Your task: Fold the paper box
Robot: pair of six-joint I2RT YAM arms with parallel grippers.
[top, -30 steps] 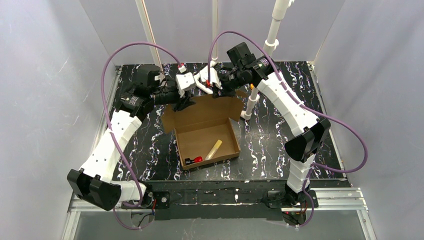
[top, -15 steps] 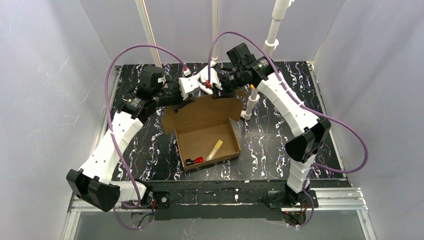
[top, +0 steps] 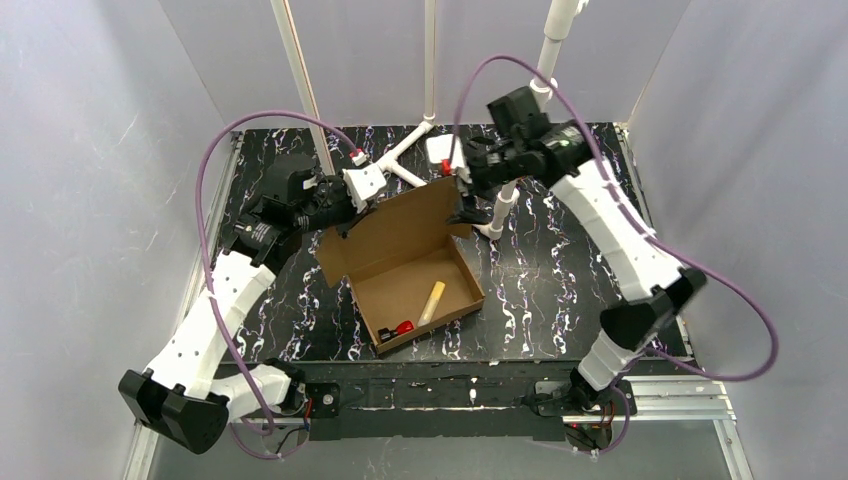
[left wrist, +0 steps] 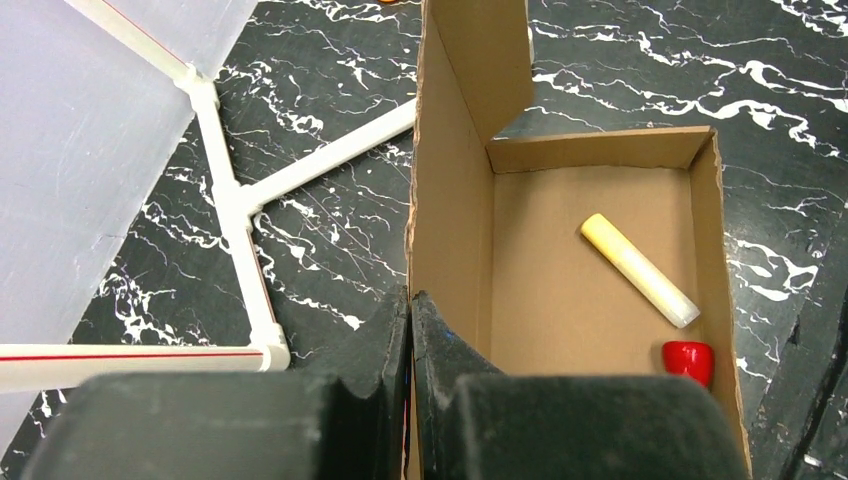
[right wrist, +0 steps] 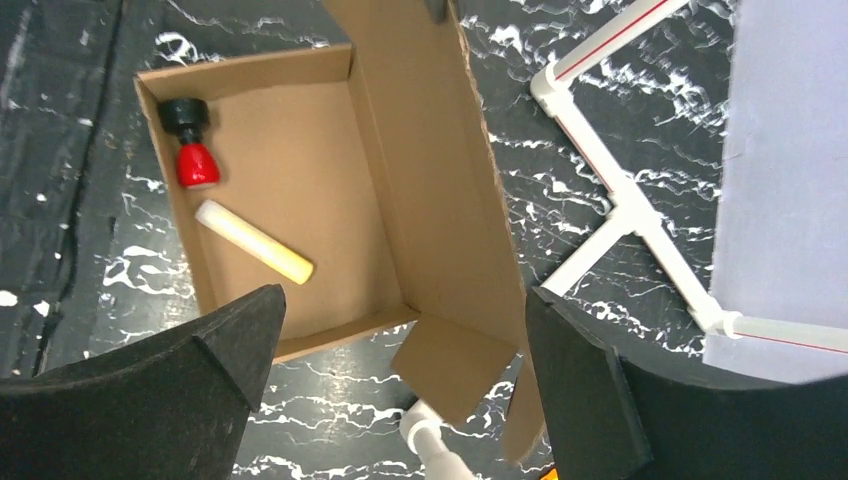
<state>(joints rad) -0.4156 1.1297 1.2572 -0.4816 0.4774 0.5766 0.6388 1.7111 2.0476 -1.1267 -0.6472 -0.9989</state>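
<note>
Black counter (top: 560,290) w/ white veins; paper box (top: 395,285) sits mid-counter, white pipe frame (top: 410,145) lies nr far edge.

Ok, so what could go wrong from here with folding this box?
The left tool pinches only one edge of the raised lid while the right tool hangs open, gripping nothing, so the lid may twist or slip. The lid's end flap sits close to the white pipe foot and could snag. Tugging might drag the box and roll the yellow stick and red-capped piece.
</note>
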